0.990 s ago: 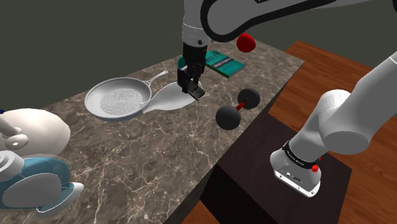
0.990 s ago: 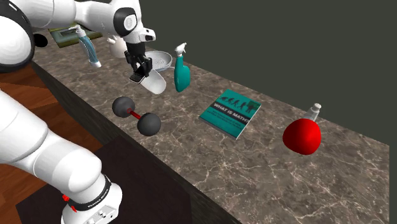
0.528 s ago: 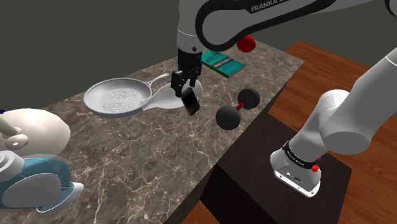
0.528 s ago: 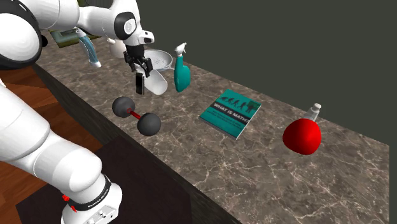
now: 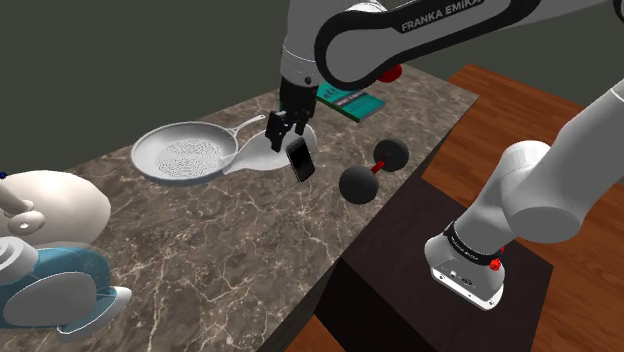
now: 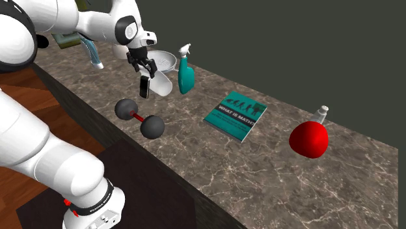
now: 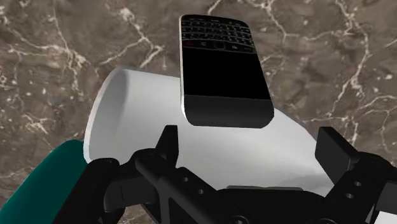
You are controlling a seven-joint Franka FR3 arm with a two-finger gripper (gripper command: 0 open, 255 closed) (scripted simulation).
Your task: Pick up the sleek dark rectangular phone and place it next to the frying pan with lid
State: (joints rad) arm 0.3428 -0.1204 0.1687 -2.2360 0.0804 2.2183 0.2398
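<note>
The dark phone [image 5: 300, 160] with a small keypad stands steeply tilted beside the white lid [image 5: 262, 152], just under my gripper [image 5: 284, 130]. The gripper is open and its fingers do not touch the phone. In the second exterior view the phone [image 6: 144, 86] hangs edge-on below the gripper [image 6: 143, 66], against the lid [image 6: 159, 84]. In the wrist view the phone [image 7: 222, 70] lies beyond the spread fingers [image 7: 167, 143] of the gripper [image 7: 251, 149], over the lid [image 7: 127, 114]. The grey frying pan [image 5: 185, 155] sits on the lid's far side.
A black dumbbell [image 5: 372, 170] lies near the marble counter's front edge [image 5: 330, 240]. A teal book [image 6: 235, 115], a red flask [image 6: 309, 138] and a teal spray bottle [image 6: 185, 75] stand on the counter. A big white rounded object [image 5: 50, 205] sits at the shoulder view's left.
The gripper was shut on the phone low over the lid. It has opened and risen slightly, and the phone has tipped to a steep tilt below the fingers.
</note>
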